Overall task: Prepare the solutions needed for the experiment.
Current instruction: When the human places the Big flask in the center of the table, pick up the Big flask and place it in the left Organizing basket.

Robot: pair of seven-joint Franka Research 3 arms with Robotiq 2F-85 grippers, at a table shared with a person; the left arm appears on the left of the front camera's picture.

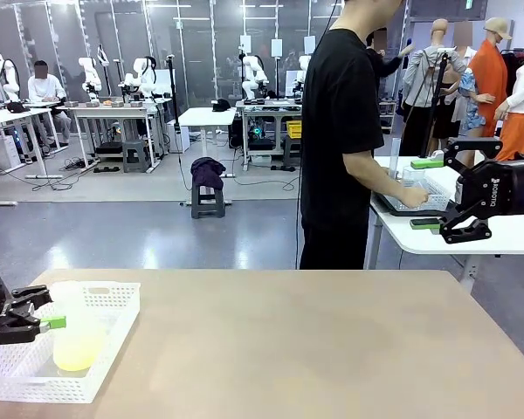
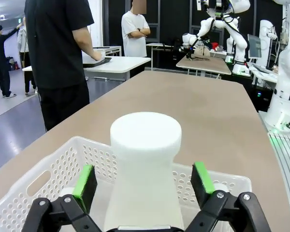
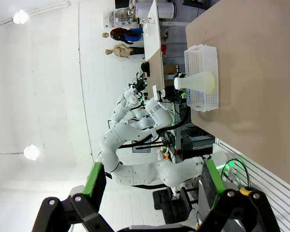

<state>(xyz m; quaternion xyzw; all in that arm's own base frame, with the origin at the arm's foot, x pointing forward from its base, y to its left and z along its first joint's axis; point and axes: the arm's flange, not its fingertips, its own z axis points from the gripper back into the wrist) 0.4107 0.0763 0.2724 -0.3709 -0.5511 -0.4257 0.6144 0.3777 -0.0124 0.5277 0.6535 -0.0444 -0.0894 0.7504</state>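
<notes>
Nearest us, the left pincer (image 2: 144, 186) stands open, its green pads either side of the translucent white plastic conical flask (image 2: 144, 169), not clamped on it. This flask, holding the pale yellow-green solution (image 1: 77, 347), stands in the white perforated plastic basket (image 1: 113, 336) at the near left corner of the tan worktop (image 1: 314, 349). We judge the flask just set down; the next move calls for drawing the open left pincer back clear of the flask. Right pincer (image 1: 458, 229) hangs open, high at the right. Between the two the worktop offers wide free room.
</notes>
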